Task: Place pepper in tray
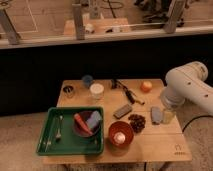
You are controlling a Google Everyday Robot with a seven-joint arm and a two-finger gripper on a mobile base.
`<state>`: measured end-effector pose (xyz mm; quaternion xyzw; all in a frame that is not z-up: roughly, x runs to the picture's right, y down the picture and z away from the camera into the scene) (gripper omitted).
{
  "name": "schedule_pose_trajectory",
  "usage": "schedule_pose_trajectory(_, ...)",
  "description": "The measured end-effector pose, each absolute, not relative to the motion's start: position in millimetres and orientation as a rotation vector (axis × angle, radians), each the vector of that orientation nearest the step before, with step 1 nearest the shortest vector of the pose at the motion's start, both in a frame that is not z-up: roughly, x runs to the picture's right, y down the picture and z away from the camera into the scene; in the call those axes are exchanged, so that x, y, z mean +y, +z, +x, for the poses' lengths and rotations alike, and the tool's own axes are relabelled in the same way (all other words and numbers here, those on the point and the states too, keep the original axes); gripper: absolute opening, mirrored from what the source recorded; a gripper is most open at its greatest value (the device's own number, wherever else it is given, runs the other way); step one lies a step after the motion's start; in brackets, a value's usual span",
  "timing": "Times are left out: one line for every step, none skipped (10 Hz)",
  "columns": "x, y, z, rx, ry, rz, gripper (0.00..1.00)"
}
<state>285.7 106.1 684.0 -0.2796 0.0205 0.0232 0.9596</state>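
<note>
Pepper (81, 122): in bowl (75, 130) inside tray (46, 142), touching sponge (94, 119).
Gripper (162, 115): well right of tray, jaws open, empty.
Your pinch: across the slim body, clear of the sponge.

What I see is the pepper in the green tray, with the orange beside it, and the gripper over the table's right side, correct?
No: the camera view shows a blue sponge beside the pepper in the tray; the orange sits outside it, far across the table. The gripper hangs open over the table's right side.
</note>
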Motion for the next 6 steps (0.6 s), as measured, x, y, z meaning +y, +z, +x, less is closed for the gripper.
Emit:
schedule_pose_trajectory(106,684,286,0.041,0.047,-0.567,0.80)
schedule_pose_trajectory(106,683,285,0.042,0.043,-0.564,0.80)
schedule_pose_trajectory(106,681,282,0.042,0.020,-0.553,0.80)
schedule_pose_trajectory(108,676,271,0.038,-0.033,-0.534,0.80)
schedule_pose_trajectory(111,669,255,0.041,-0.102,-0.511,0.80)
schedule_pose_trajectory(113,666,240,0.041,-0.147,-0.498,0.80)
